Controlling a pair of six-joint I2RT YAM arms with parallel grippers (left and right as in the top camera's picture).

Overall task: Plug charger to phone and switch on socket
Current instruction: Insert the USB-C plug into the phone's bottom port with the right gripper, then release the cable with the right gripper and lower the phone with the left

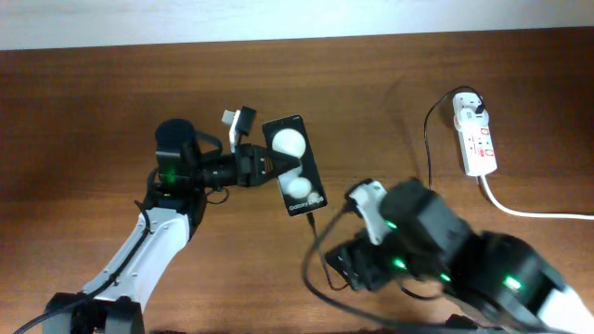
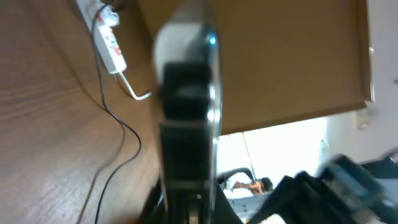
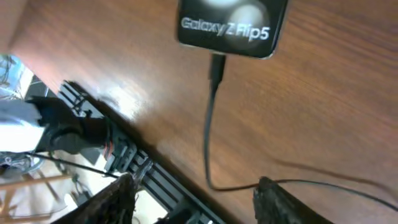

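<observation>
Apparently you were at the end of the plugging step. On the left, your left gripper was clamped on the side edge of the phone, which was face up over the middle of the table. At the phone's bottom edge, the small tip of the charger sat at the port. It looked inserted, but I cannot tell if it was fully in. Your right gripper hovered near, its fingers apart, with only the charger's thin line passing between them. Far to the right lay the socket, well apart from both arms. I judge the next move called for the left arm to lay the phone down on the table while the right arm drew back, without dragging the charger out.
</observation>
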